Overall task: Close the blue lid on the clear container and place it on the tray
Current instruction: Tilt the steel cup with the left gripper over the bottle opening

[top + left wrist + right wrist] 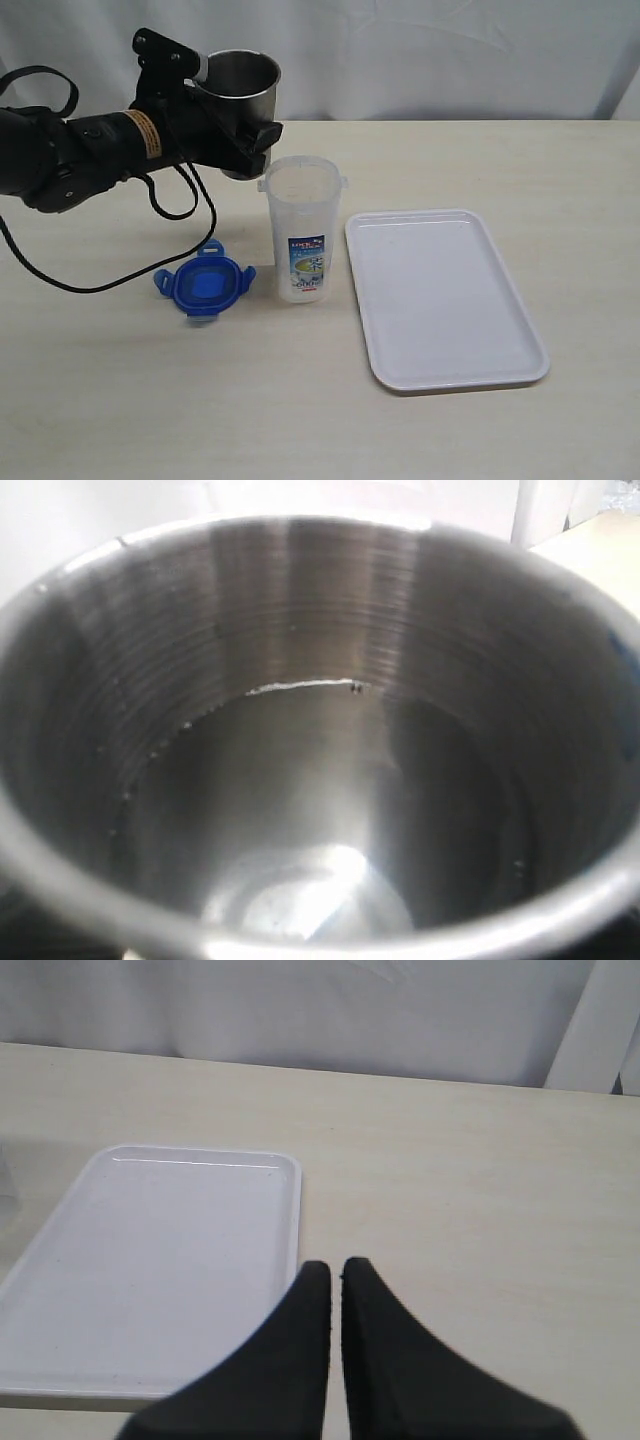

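Not started: blue lid [205,285] off beside open clear container [302,230], tray [445,370] bare; left gripper [222,100] clamps steel cup [243,75], right gripper [335,1290] together, empty.

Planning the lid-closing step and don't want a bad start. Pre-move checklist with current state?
1. Left gripper free for the lid: not ok, it is clamped on the steel cup.
2. Right gripper free: ok, shut with nothing between its fingers.
3. Clear container upright with its mouth open: ok, it stands beside the tray.
4. Blue lid reachable: ok, it lies flat on the table, apart from the container.
5. Lid right side up: cannot tell, no sticker shows.
6. Tray ready: ok, nothing lies on it.
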